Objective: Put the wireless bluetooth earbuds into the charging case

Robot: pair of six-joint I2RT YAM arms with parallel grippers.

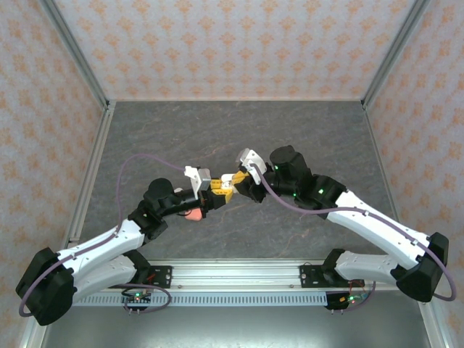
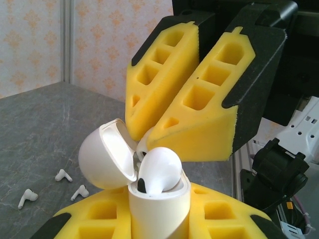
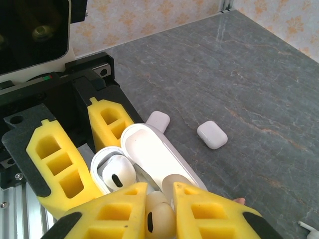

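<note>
Surface: tabletop [image 1: 290, 138] is a dark grey stone-look slab. Walls [image 1: 232, 43] are papered pale pink with orange floral motifs, with aluminium posts [image 1: 72, 51] in the corners and a slotted rail [image 1: 239, 274] along the near edge.

The two arms meet mid-table. The left gripper [image 1: 216, 193] is clenched on the open charging case [image 2: 159, 209], lid [image 2: 102, 162] swung back. One white earbud [image 2: 158, 169] already sits in a well.

The right gripper [image 3: 159, 211] pinches a second white earbud [image 3: 159, 216] right beside the case mouth — can't tell whether it touches the case.

Three loose earbuds [image 2: 62, 175], white, lie on the slab in the left wrist view. Two closed cases [image 3: 212, 134], also white, lie on the slab beyond the grippers in the right wrist view.
</note>
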